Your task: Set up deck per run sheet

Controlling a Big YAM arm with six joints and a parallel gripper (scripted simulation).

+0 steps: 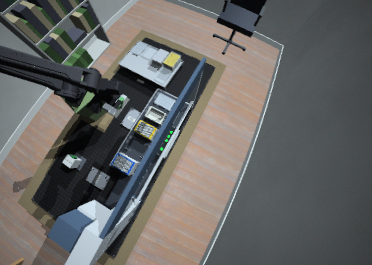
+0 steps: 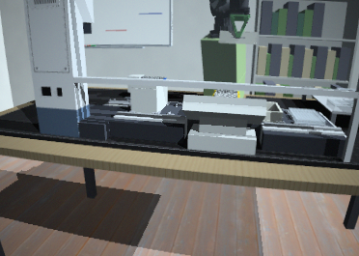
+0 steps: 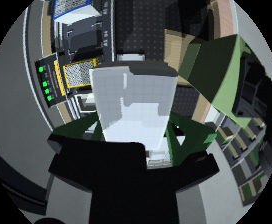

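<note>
Holding: my claw (image 3: pixel 135 137) grips a pale flat lid (image 3: pixel 134 106) across its width, jaws wide and clamped on it.
Where: lid rides high above the black bench (image 1: pixel 60 135), away from the row of trays (image 1: pixel 145 130).
Handling: I judge it light, stiff, thin-walled plastic, likely slick.
Grip: I'd keep hold on opposite side edges, level.

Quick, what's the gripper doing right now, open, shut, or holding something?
Gripper: closed on a pale, flat rectangular piece, apparently a lid or cover, held up in the air.
</note>
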